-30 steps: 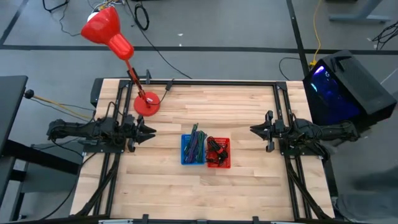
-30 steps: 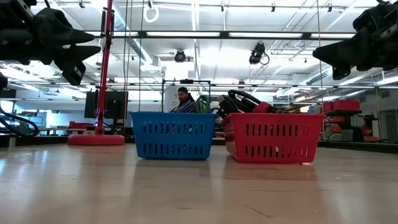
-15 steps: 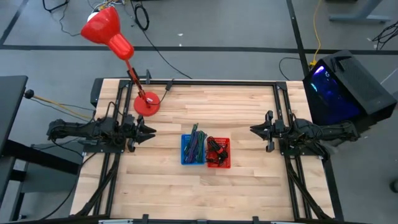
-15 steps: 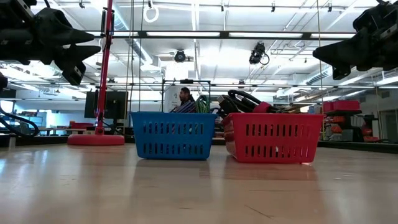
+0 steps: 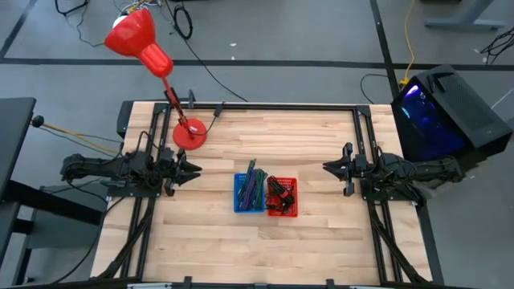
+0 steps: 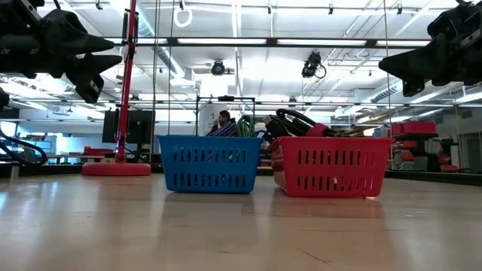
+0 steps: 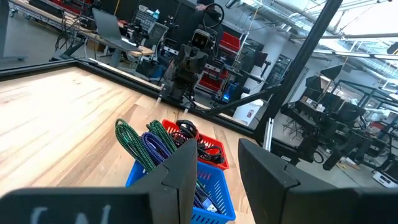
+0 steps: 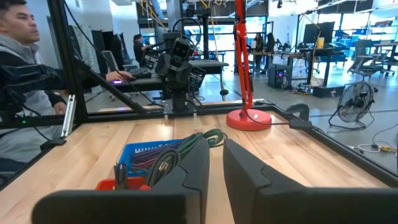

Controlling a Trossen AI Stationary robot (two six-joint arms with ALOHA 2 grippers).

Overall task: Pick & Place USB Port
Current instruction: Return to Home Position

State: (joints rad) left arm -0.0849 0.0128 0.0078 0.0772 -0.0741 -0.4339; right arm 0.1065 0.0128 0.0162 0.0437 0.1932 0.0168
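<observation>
green cable [image 7: 127, 138]: coiled in the blue bin [image 5: 237, 201]. Its loops stick up above the rim next to purple-blue cables [image 7: 157, 144]. Neither gripper touches it.
blue bin: mid-table, upright, long side against the red bin [image 5: 283, 212], which sits on the right arm's side.
red bin: holds a tangle of dark cables [image 6: 297, 122] that pokes above its rim.
left gripper [image 5: 193, 169]: raised off the wood near the table's left edge, pointing at the bins and well apart from them. Fingers are spread, with a clear gap in its wrist view and nothing between them.
right gripper [image 5: 328, 167]: mirrored near the right edge, raised, pointing at the bins, well apart. Fingers are parted by only a narrow slot, with nothing in it.
arms: both lie level over their side rails, facing each other across the bins.
table [image 5: 273, 132]: light wood with a black frame rail around it.
red lamp [image 5: 190, 133]: base stands on the table near the left arm's side. The stem leans outward and the head hangs beyond the table edge.
person [image 8: 18, 68]: seated beyond the rail in the right wrist view, apart from the robot.
</observation>
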